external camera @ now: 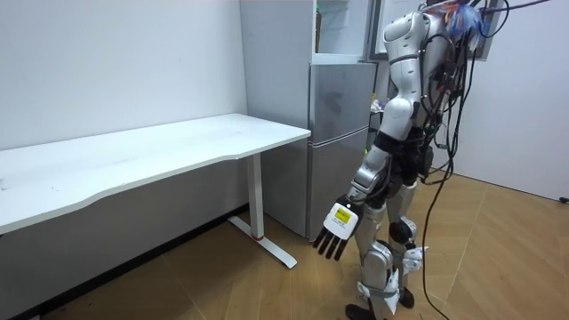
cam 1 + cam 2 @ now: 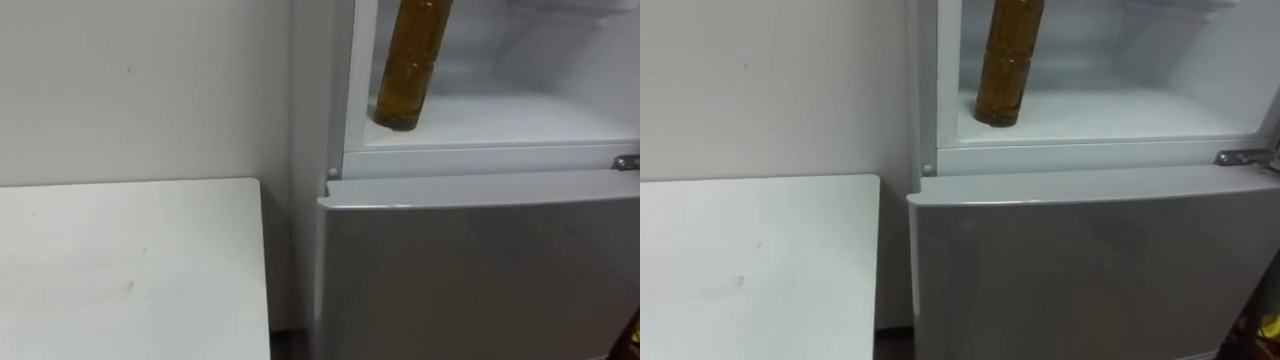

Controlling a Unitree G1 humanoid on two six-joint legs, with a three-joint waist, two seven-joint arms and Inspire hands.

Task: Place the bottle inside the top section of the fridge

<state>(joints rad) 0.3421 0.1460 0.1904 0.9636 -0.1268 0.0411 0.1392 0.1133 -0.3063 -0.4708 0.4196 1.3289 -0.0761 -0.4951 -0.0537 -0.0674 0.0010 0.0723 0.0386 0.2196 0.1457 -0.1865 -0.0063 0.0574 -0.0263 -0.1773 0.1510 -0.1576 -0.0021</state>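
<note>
At the left, the white table (image 2: pixel 130 270) lies against the pale wall, its right edge running close beside the fridge (image 2: pixel 480 270) with a narrow gap between them. In the room view the table stretches off to that view's left on a white leg, with open wooden floor in front of it. The fridge's lower door is closed, its top edge sitting just under the sill of the upper compartment (image 2: pixel 520 120), which stands open. The bottle (image 2: pixel 408 70), amber-brown, stands upright on the white floor of that compartment, close to its left wall and near the front edge; its top is cut off by the edge of the eye views. No hand touches it, and the shelf to its right is bare white up to a small metal hinge (image 2: pixel 627 162) at the sill's right end. In the room view the robot stands upright facing the fridge, and its left hand (image 1: pixel 336 233) hangs low beside its leg, fingers straight and pointing down, holding nothing, well apart from the fridge front and the table leg.
</note>
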